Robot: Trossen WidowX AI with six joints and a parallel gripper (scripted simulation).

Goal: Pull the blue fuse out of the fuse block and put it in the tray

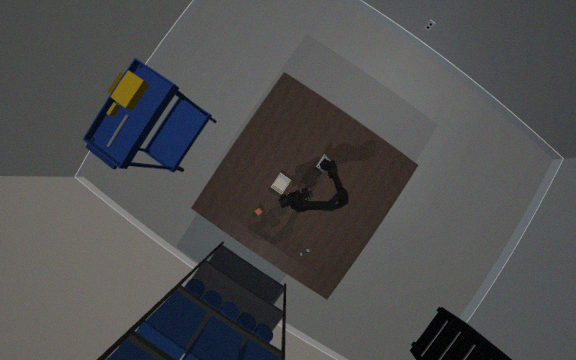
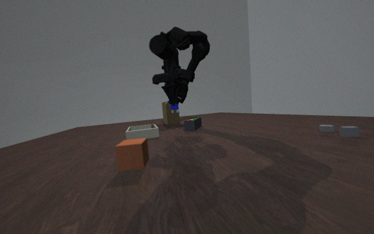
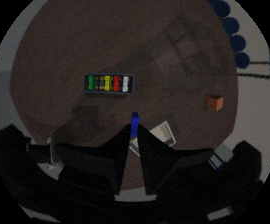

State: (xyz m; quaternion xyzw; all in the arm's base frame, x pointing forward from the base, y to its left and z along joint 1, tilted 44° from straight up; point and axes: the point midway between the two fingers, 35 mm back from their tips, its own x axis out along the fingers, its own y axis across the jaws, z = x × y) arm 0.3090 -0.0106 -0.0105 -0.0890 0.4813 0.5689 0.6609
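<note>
The blue fuse point(image 2: 174, 106) point(image 3: 135, 122) is out of the block, upright between the fingertips with its metal prongs down. My gripper point(image 2: 174, 103) point(image 3: 134, 126) is shut on it, in the air above the table. The pale, shallow tray point(image 1: 276, 190) point(image 2: 143, 133) point(image 3: 172, 134) stands on the table; in the wrist view it lies just behind and right of the fuse, partly hidden by a finger. The dark fuse block point(image 2: 189, 125) point(image 3: 108, 93) stands apart from the fuse. It holds green point(image 3: 91, 83), yellow point(image 3: 107, 83), red point(image 3: 116, 83) and white point(image 3: 126, 83) fuses, with a gap between green and yellow.
An orange cube point(image 1: 258, 212) point(image 2: 130, 156) point(image 3: 215, 103) stands beyond the tray, towards the exterior camera. Two small grey blocks point(image 2: 326, 129) point(image 2: 349, 132) lie far off to the right in that view. A tan block point(image 2: 166, 114) stands behind the fuse there.
</note>
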